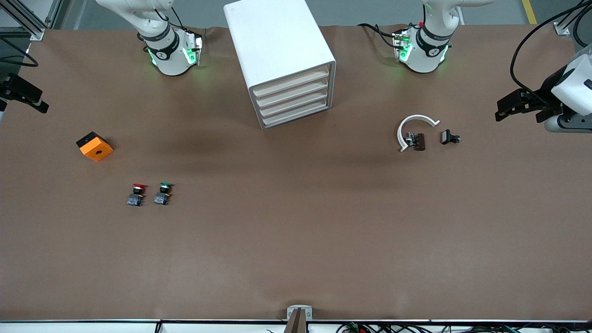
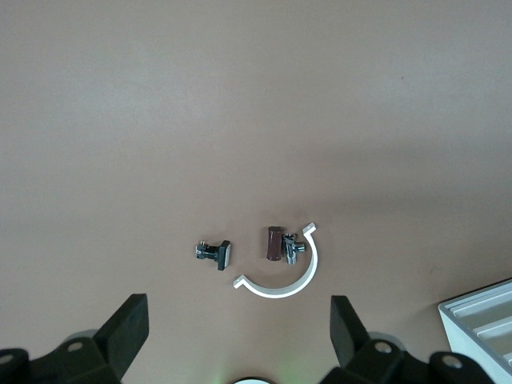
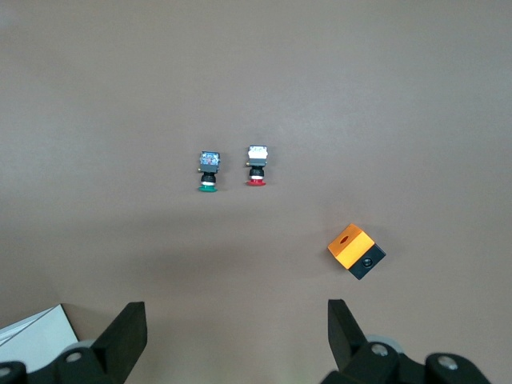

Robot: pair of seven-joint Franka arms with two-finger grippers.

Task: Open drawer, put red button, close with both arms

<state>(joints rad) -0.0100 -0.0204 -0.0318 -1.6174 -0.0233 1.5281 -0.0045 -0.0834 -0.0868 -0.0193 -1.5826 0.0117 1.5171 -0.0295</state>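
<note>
The white cabinet (image 1: 277,41) stands at the table's middle, near the bases, with all four drawers shut. The uppermost drawer (image 1: 291,79) is shut. The red button (image 1: 137,193) lies on the table toward the right arm's end, beside the green button (image 1: 163,192). It also shows in the right wrist view (image 3: 257,166). My right gripper (image 1: 42,104) hangs open and empty over the right arm's end of the table; it also shows in its wrist view (image 3: 238,328). My left gripper (image 1: 502,111) hangs open and empty over the left arm's end; its wrist view shows it too (image 2: 240,328).
An orange and black box (image 1: 95,146) lies near the right gripper. A white C-shaped clamp (image 1: 414,127), a brown part (image 1: 419,141) and a black bolt (image 1: 449,137) lie toward the left arm's end. The cabinet's corner shows in the left wrist view (image 2: 484,324).
</note>
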